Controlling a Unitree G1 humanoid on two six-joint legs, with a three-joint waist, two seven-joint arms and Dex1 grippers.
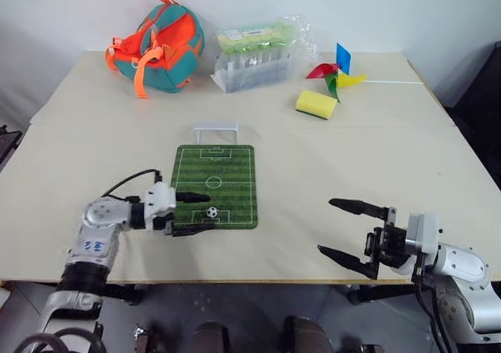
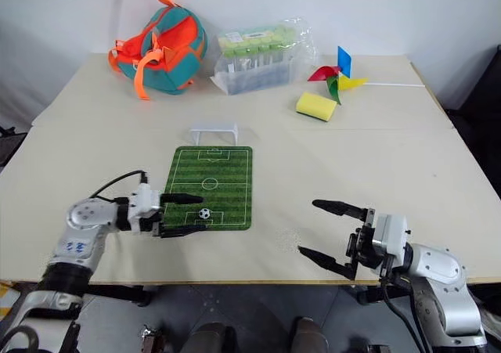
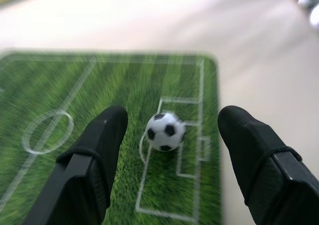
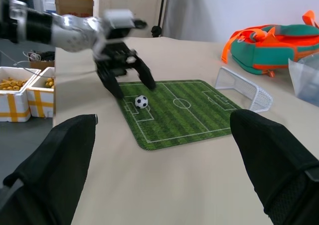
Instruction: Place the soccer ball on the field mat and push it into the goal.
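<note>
On striped green field mat (image 1: pixel 216 182), tiny round soccer ball (image 1: pixel 212 211), left gripper (image 1: pixel 199 213) spread

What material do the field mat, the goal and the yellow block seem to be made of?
Field mat: probably thin rubber or fabric with a matte printed surface, since it lies flat, with rounded corners. Goal: likely white plastic, a thin stiff frame; the right wrist view shows mesh netting. Yellow block: apparently a foam sponge, with soft edges and a dull surface.

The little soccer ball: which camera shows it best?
The left wrist view: the soccer ball sits large on the field mat, its black patches plain. The right wrist view shows it smaller; in both eye views it is a speck.
</note>
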